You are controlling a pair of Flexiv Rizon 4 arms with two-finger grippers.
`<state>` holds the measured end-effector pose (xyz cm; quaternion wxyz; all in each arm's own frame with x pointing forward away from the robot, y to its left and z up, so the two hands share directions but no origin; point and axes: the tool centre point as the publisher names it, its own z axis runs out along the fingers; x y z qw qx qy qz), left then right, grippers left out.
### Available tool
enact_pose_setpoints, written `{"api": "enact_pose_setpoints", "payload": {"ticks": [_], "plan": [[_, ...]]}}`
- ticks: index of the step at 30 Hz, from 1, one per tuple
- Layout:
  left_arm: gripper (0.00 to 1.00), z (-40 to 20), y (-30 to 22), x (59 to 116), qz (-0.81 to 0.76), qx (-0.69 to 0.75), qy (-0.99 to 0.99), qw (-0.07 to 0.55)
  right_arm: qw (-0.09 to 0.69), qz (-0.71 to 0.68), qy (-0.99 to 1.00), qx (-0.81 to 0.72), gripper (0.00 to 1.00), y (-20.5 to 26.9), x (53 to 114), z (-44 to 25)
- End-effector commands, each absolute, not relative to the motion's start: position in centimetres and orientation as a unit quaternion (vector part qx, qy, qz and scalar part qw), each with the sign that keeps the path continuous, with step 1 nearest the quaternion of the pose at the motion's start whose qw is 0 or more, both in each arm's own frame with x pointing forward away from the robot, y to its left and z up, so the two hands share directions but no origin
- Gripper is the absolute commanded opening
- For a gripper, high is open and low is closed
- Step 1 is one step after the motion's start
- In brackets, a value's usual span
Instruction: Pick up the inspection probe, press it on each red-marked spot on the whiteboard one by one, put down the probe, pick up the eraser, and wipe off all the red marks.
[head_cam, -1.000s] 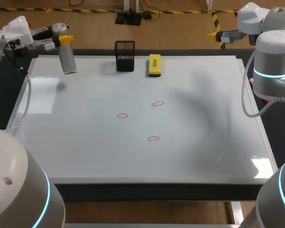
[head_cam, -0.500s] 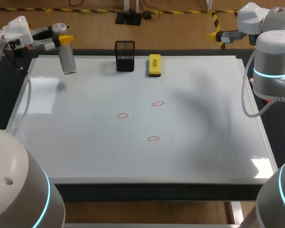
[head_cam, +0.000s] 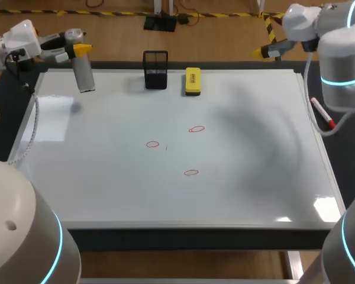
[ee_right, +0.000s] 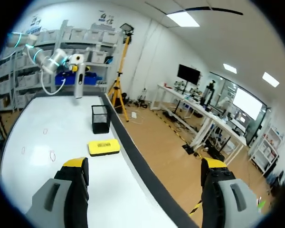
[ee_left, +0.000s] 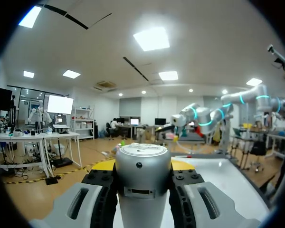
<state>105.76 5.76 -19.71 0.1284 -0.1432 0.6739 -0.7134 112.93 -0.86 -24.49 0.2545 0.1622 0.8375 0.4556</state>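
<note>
Left fingers: the left arm's yellow-tipped fingers (head_cam: 78, 49) hang over the far left corner of the board, clamped from two sides on the upper end of the probe.
Probe: the silver cylindrical inspection probe (head_cam: 83, 70) hangs nearly upright; its lower end is well clear of the board.
Right fingers: the right arm's yellow-tipped fingers (head_cam: 265, 51) stand spread wide with nothing between them, out past the far right corner.
Whiteboard: the large white whiteboard (head_cam: 106, 195) lies flat and covers most of the dark table (head_cam: 183, 238).
Red marks: three small red oval marks (head_cam: 152, 144) (head_cam: 196, 128) (head_cam: 191, 173) sit near the board's middle, well apart from both arms.
Eraser: the yellow block eraser (head_cam: 192, 81) lies by the far edge, just beside the black mesh holder (head_cam: 155, 70) and not touching it.
Pen: a white marker pen with a red cap (head_cam: 322, 112) lies at the board's right edge.
</note>
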Motion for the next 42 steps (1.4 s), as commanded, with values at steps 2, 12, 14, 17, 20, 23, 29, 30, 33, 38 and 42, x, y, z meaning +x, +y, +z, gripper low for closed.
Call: {"api": "enact_pose_setpoints", "payload": {"ticks": [2,12,14,17,20,23,29,30,33,38,42], "plan": [[0.00,-19.6,5.8,105.7,-0.713,-0.144,0.674,0.129,0.132,0.318,0.939,0.001,1.00,1.1,114.9,-24.5],[0.00,-19.6,5.8,105.7,-0.713,-0.144,0.674,0.129,0.092,0.167,0.965,-0.181,1.00,5.5,115.3,-26.3],[0.00,-19.6,5.8,105.7,-0.713,-0.144,0.674,0.129,0.090,0.146,0.962,-0.212,1.00,6.2,115.3,-26.8],[0.00,-19.6,5.8,105.7,-0.713,-0.144,0.674,0.129,0.077,0.118,0.957,-0.254,1.00,7.0,115.2,-27.5],[0.00,-19.6,5.8,105.7,-0.713,-0.144,0.674,0.129,0.074,0.089,0.949,-0.295,1.00,7.9,115.2,-28.2],[0.00,-19.6,5.8,105.7,-0.713,-0.144,0.674,0.129,0.072,0.061,0.937,-0.335,1.00,8.7,115.2,-28.7],[0.00,-19.6,5.8,105.7,-0.713,-0.144,0.674,0.129,0.054,0.057,0.939,-0.336,1.00,9.6,115.0,-29.1],[0.00,-19.6,5.8,105.7,-0.713,-0.144,0.674,0.129,0.054,0.057,0.939,-0.336,1.00,9.6,115.0,-29.1],[0.00,-19.6,5.8,105.7,-0.713,-0.144,0.674,0.129,0.054,0.057,0.939,-0.336,1.00,9.6,115.0,-29.1],[0.00,-19.6,5.8,105.7,-0.713,-0.144,0.674,0.129,0.054,0.057,0.939,-0.336,1.00,9.6,115.0,-29.1],[0.00,-19.6,5.8,105.7,-0.713,-0.144,0.674,0.129,0.054,0.057,0.939,-0.336,1.00,9.6,115.0,-29.1]]}}
